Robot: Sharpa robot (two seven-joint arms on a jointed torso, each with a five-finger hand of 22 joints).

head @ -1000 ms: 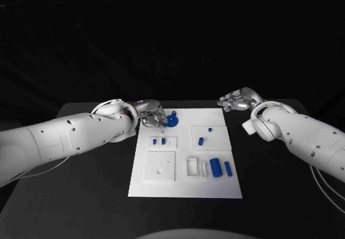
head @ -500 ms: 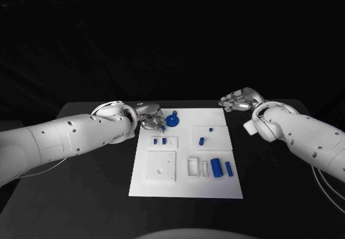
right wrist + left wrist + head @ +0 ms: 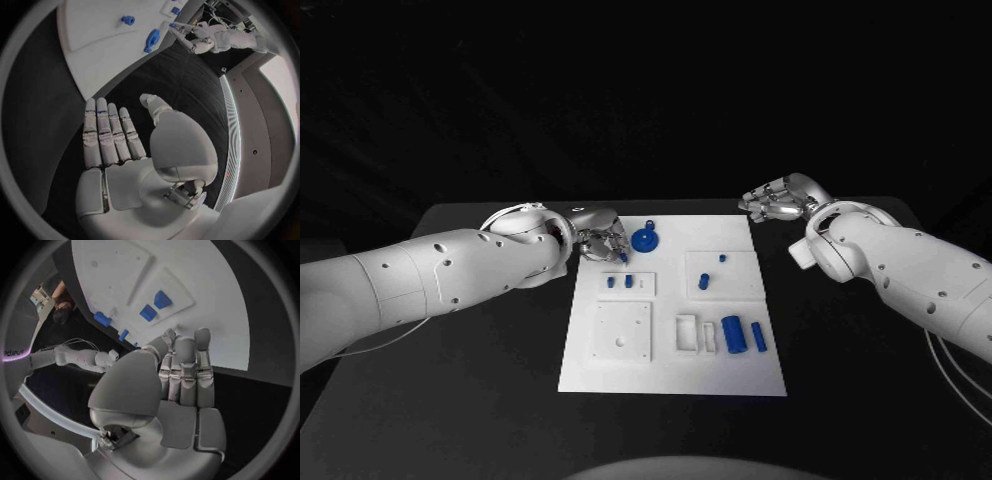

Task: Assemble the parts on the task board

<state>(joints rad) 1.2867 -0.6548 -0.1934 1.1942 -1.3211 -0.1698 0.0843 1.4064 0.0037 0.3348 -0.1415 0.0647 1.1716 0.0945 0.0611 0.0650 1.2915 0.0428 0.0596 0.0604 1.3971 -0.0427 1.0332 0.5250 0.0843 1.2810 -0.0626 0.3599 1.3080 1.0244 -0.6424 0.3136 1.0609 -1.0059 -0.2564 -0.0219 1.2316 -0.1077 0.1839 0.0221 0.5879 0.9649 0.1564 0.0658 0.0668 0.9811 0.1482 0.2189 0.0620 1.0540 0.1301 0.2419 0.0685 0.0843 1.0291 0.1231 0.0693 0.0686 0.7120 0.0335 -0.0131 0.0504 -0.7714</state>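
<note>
At the far left corner of the task board [image 3: 733, 375], your left hand [image 3: 604, 243] is hovering with its fingers curled nearly shut, holding a small blue peg. Just beside its fingertips, the round blue disc part [image 3: 646, 240] is lying on the board. Two small blue pegs [image 3: 619, 283] are sitting in a raised block nearby, and more blue bars [image 3: 734, 336] are waiting toward the near right. Your right hand [image 3: 776, 203] is hanging open and empty over the black table [image 3: 473, 400], just off the board's far right corner. The risk I am judging here: a sideways brush from those left fingers could be pushing the disc off its seat, or nudging the whole board if they are dragging low.
</note>
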